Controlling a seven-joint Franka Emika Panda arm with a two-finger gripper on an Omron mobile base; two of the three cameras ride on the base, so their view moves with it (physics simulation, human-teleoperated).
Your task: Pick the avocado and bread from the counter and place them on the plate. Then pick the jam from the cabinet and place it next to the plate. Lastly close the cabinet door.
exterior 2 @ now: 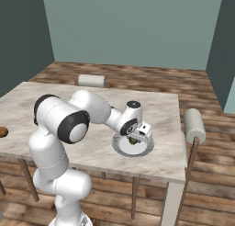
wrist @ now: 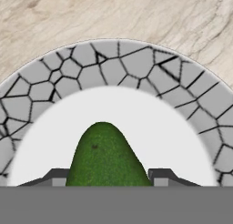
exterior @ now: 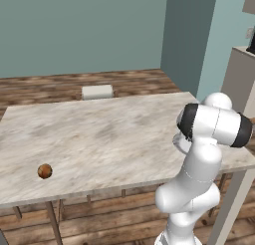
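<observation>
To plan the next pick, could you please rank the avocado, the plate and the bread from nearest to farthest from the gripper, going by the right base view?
1. The avocado, between the fingers of the gripper, over the plate.
2. The plate, directly beneath the gripper, near the counter's front edge.
3. The bread, far off at the view's left edge.

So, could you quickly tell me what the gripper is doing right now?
Gripper: closed on the avocado, over the plate.
</observation>
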